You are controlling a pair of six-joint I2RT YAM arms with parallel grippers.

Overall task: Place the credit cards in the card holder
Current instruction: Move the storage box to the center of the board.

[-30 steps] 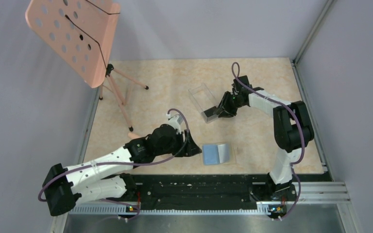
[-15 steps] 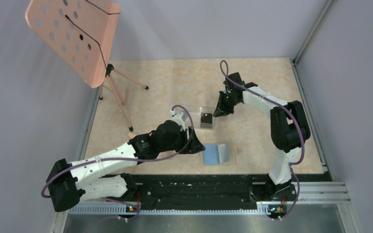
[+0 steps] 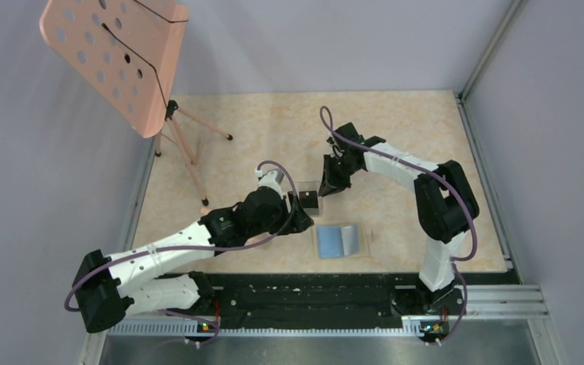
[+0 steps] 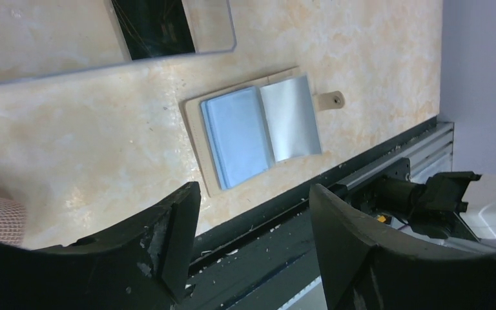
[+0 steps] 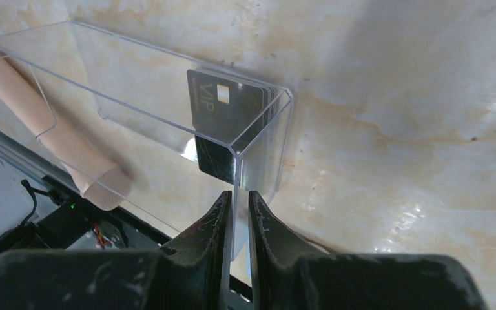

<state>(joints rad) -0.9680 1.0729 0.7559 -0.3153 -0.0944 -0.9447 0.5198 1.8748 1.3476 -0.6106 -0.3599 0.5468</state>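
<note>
Dragging: the right fingers (image 3: 325, 185) have hauled the box (image 5: 123, 77) down the counter (image 3: 395, 137) over the last second. It started well up at about 12 o'clock of the holder (image 3: 338, 240) and now sits near it at roughly 11 o'clock.
Right fingers: pinched together on the box's thin corner wall, at the box's 3 o'clock in the top view.
Left fingers (image 3: 298, 219): spread apart and holding nothing. That arm has swung up from the holder's 9 o'clock side and is now just beside the box, at its 7 o'clock.
Cards (image 5: 229, 110): a dark stack standing on edge against the end wall inside the box, with the front one marked VIP. None are out yet.
Holder: lying open flat, blue-grey pockets up, with the tab poking out at 3 o'clock.
Meaning: looks like setup to me. The box is now within the left arm's reach, so the right can steady it while the left pulls a card. Nothing is loaded, so it's early days.
Risk: the wall grip could slip, and the cards look tightly packed.
</note>
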